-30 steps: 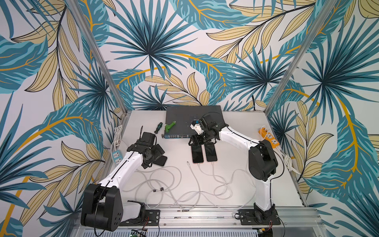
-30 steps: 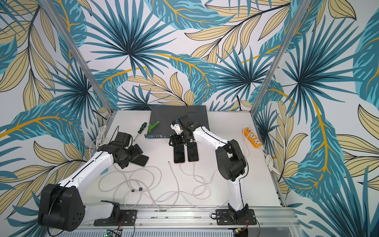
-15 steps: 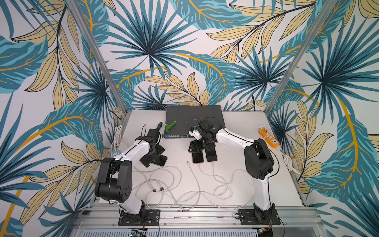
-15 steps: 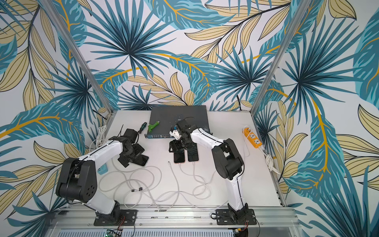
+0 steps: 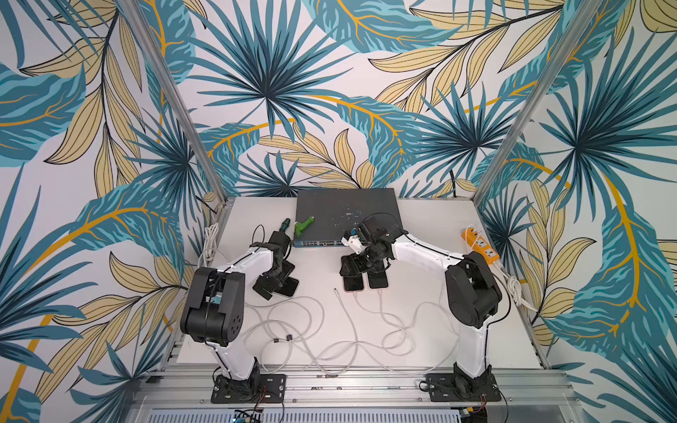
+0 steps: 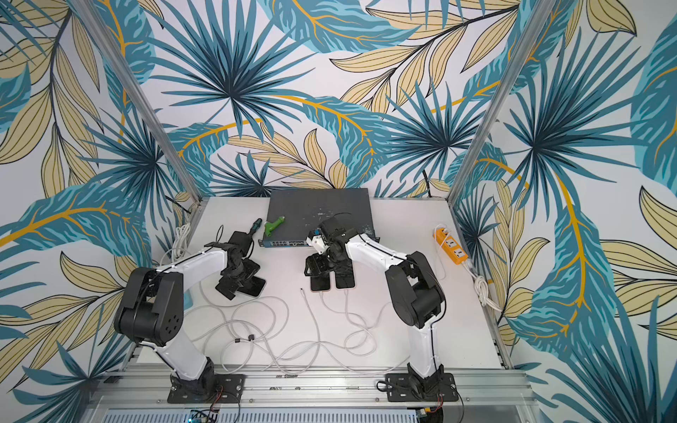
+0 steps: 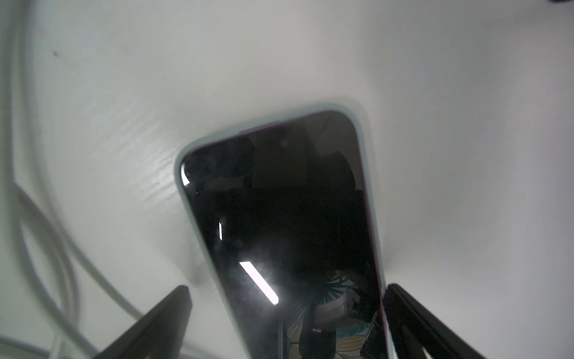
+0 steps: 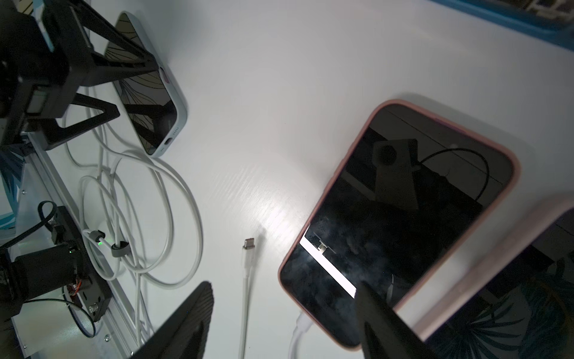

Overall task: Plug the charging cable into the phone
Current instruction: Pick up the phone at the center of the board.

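Left gripper (image 7: pixel 287 289) wide open, astride pale-cased phone (image 7: pixel 279 202). Right gripper (image 8: pixel 284 284) open, empty, over pink-cased phone (image 8: pixel 403 217), white cable (image 8: pixel 298 329) entering its end; loose plug (image 8: pixel 249 243) lies just beside.

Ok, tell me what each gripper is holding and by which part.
Nothing is held. The left gripper stands open astride the pale-cased phone; the right gripper, near the pink-cased phone, is open too.

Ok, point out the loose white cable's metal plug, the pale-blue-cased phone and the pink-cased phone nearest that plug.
Loose white cable's metal plug (image 8: pixel 249 243): right wrist view, connector tip.
Pale-blue-cased phone (image 7: pixel 279 230): left wrist view, middle of dark screen.
Pink-cased phone nearest that plug (image 8: pixel 397 217): right wrist view, middle of dark screen.
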You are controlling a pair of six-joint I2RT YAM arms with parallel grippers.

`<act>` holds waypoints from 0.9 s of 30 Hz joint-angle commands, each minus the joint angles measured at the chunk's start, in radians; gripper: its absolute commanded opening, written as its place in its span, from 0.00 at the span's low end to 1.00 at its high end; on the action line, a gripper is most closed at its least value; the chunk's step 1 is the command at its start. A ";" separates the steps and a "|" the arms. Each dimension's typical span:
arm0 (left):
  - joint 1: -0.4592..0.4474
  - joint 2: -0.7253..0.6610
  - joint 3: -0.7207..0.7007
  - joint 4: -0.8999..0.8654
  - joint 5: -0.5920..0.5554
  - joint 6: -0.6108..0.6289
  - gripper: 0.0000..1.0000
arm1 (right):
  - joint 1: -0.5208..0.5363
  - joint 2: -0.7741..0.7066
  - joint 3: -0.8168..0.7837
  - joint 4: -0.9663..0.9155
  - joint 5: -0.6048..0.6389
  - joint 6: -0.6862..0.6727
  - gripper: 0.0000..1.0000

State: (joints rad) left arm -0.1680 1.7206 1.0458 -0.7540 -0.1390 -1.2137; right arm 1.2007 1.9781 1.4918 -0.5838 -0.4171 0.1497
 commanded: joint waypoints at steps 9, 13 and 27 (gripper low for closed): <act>-0.018 0.039 0.018 0.040 -0.006 -0.069 1.00 | 0.008 -0.041 -0.078 0.022 -0.012 0.016 0.75; -0.023 0.072 0.018 0.032 -0.015 -0.078 1.00 | 0.008 -0.045 -0.078 0.019 -0.004 0.016 0.75; -0.064 0.111 0.073 -0.049 -0.071 -0.007 0.75 | 0.008 -0.086 -0.071 0.000 0.037 0.003 0.75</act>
State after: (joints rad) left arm -0.2234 1.7988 1.1103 -0.7811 -0.2035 -1.2636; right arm 1.2026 1.9343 1.4315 -0.5735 -0.4011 0.1608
